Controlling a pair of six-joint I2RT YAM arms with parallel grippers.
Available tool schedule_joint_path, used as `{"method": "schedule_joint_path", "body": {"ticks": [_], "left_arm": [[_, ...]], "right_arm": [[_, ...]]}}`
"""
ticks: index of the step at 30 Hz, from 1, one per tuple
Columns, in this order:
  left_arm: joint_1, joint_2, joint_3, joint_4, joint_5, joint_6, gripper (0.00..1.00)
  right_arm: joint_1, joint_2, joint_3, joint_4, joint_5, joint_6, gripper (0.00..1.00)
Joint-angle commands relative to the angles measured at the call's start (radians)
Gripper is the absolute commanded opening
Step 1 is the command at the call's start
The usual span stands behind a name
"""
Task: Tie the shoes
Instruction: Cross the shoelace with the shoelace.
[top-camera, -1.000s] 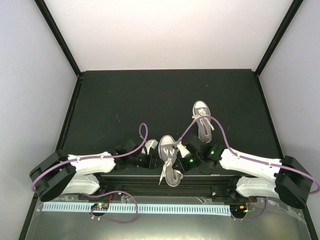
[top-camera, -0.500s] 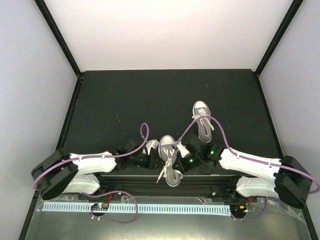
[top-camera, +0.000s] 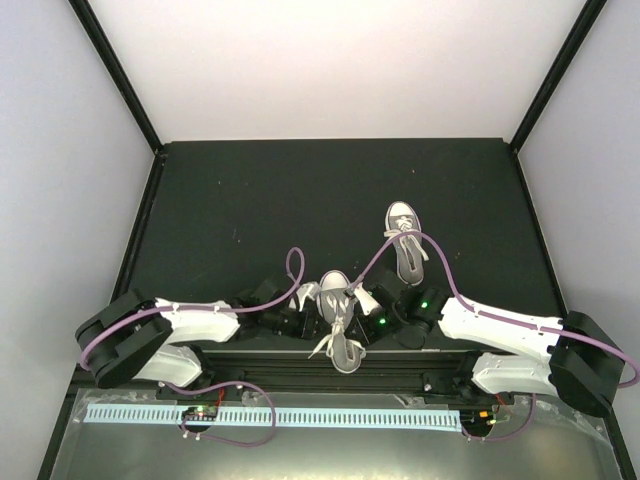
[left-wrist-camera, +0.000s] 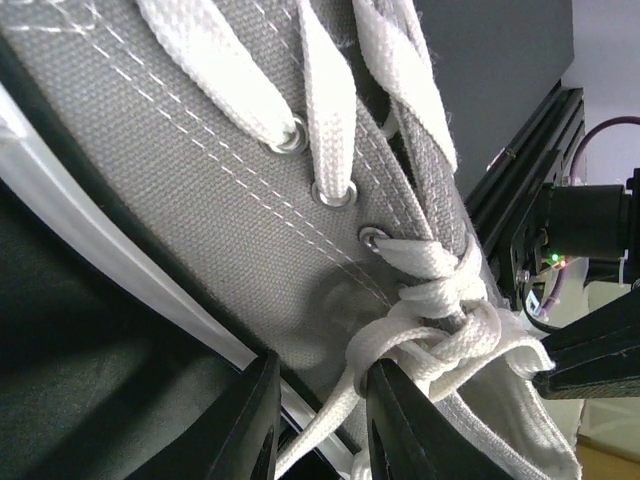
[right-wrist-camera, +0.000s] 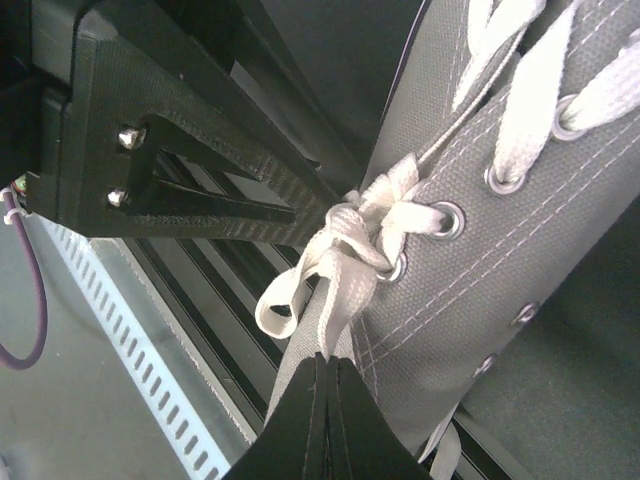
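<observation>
Two grey canvas shoes lie on the black mat. The near shoe (top-camera: 338, 322) sits at the front edge between my grippers; the far shoe (top-camera: 405, 240) lies behind it to the right, its laces loose. My left gripper (top-camera: 304, 310) is pressed against the near shoe's left side. In the left wrist view the left gripper (left-wrist-camera: 322, 390) is open, and a white lace strand (left-wrist-camera: 335, 425) from the knot (left-wrist-camera: 445, 320) runs loosely between its fingers. My right gripper (right-wrist-camera: 327, 365) is shut on a lace (right-wrist-camera: 340, 300) leading from that knot, beside a small loop (right-wrist-camera: 282, 300).
A black slotted rail (top-camera: 300, 362) runs along the mat's front edge under the near shoe's heel. A white perforated strip (top-camera: 300, 417) lies in front of it. Purple cables (top-camera: 290, 275) arc over both arms. Black frame posts (top-camera: 120, 75) stand at the back corners.
My left arm has swung right, closer against the near shoe, and its jaws have narrowed slightly around the lace strand. The loose lace at the heel shifted. The right arm has held still.
</observation>
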Motion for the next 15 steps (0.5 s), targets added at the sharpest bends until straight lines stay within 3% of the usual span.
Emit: {"method": "schedule_joint_path", "body": {"ticks": [1,6,12,15], "left_arm": [[-0.007,0.034,0.037,0.069,0.045,0.012,0.26],[-0.008,0.048,0.038,0.102,0.061,0.009,0.19],[-0.008,0.011,0.032,0.128,0.043,0.003,0.02],[-0.008,-0.01,0.032,0.127,0.025,-0.002,0.02]], "right_arm": [[0.006,0.001,0.025,0.006,0.009,0.003,0.02],[0.006,0.0,0.027,0.002,0.013,0.003,0.02],[0.005,-0.024,0.033,-0.013,0.038,0.008,0.02],[0.006,-0.032,0.038,-0.024,0.051,0.01,0.02]]}}
